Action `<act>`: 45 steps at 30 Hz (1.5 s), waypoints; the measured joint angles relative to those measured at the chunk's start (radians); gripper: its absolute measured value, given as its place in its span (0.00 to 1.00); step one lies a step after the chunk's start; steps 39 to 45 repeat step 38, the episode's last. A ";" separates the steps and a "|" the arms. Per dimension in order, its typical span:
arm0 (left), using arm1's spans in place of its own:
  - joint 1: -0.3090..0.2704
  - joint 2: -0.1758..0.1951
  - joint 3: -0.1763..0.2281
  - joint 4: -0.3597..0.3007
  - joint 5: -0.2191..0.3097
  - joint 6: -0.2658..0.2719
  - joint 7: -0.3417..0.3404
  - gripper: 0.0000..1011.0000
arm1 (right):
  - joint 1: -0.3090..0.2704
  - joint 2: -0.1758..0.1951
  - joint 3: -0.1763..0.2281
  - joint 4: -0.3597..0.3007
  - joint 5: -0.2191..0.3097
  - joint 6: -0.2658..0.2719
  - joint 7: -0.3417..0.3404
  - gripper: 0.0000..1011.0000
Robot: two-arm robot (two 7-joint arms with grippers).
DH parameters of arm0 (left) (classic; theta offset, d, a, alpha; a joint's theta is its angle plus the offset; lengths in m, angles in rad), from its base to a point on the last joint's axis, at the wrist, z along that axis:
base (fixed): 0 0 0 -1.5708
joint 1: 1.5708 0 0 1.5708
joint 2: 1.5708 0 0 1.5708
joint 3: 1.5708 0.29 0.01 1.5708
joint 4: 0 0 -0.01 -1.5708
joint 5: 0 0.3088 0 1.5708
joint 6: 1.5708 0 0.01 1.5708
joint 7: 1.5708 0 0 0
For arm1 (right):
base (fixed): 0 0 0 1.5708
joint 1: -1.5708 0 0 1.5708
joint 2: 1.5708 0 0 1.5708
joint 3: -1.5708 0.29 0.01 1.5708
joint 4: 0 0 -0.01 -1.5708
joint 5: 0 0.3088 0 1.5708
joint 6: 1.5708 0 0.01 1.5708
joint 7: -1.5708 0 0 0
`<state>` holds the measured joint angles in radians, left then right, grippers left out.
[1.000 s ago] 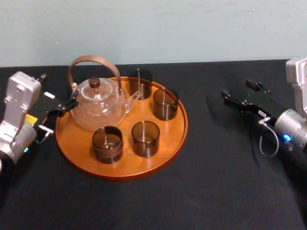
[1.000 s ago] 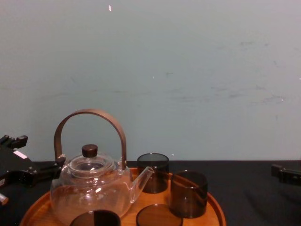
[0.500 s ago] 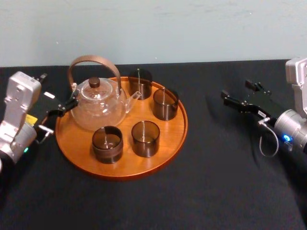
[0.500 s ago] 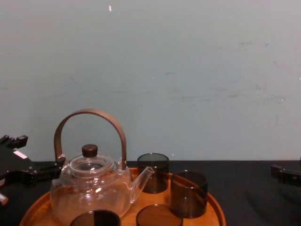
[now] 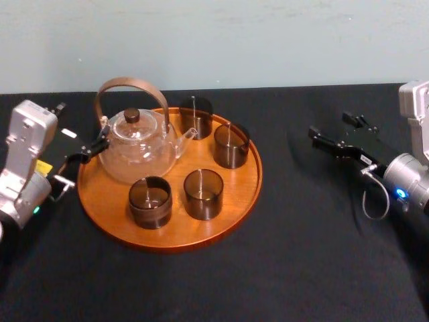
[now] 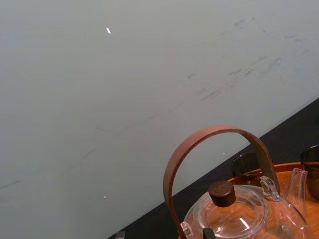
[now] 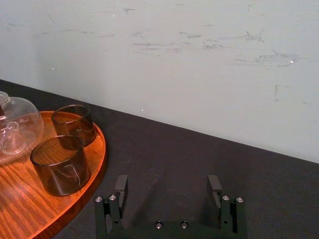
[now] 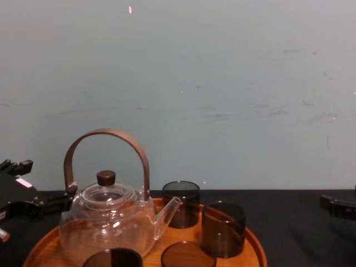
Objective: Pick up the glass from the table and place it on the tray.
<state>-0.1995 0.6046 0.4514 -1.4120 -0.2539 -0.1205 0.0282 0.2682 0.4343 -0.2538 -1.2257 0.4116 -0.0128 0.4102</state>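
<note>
Four smoky glasses (image 5: 203,193) stand on the round wooden tray (image 5: 238,191) on the black counter (image 5: 288,268), with a glass teapot (image 5: 137,144) behind the front pair. The left gripper (image 5: 84,159) hovers just beside the tray's left rim, jaws apart, empty. The right gripper (image 5: 332,127) hangs well right, jaws apart, empty.

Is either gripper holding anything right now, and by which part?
Nothing is held. The right gripper is open over the table. The left gripper is open beside the teapot, holding nothing.

Scuffed pale grey-green wall (image 5: 221,40)
</note>
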 joint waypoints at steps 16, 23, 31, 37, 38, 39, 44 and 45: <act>0.000 0.000 0.000 0.000 0.000 0.000 0.000 1.00 | 0.000 0.000 0.000 0.000 0.000 0.000 0.000 0.99; 0.000 0.000 0.000 0.000 0.000 0.000 0.000 1.00 | 0.000 0.000 0.000 0.000 0.000 0.000 0.000 0.99; 0.000 0.000 0.000 0.000 0.000 0.000 0.000 1.00 | 0.000 0.000 0.000 0.000 0.000 0.000 0.000 0.99; 0.000 0.000 0.000 0.000 0.000 0.000 0.000 1.00 | 0.000 0.000 0.000 0.000 0.000 0.000 0.000 0.99; 0.000 0.000 0.000 0.000 0.000 0.000 0.000 1.00 | 0.000 0.000 0.000 0.000 0.000 0.000 0.000 0.99; 0.000 0.000 0.000 0.000 0.000 0.000 0.000 1.00 | 0.000 0.000 0.000 0.000 0.000 0.000 0.000 0.99; 0.000 0.000 0.000 0.000 0.000 0.000 0.000 1.00 | 0.000 0.000 0.000 0.000 0.000 0.000 0.000 0.99; 0.000 0.000 0.000 0.000 0.000 0.000 0.000 1.00 | 0.000 0.000 0.000 0.000 0.000 0.000 0.000 0.99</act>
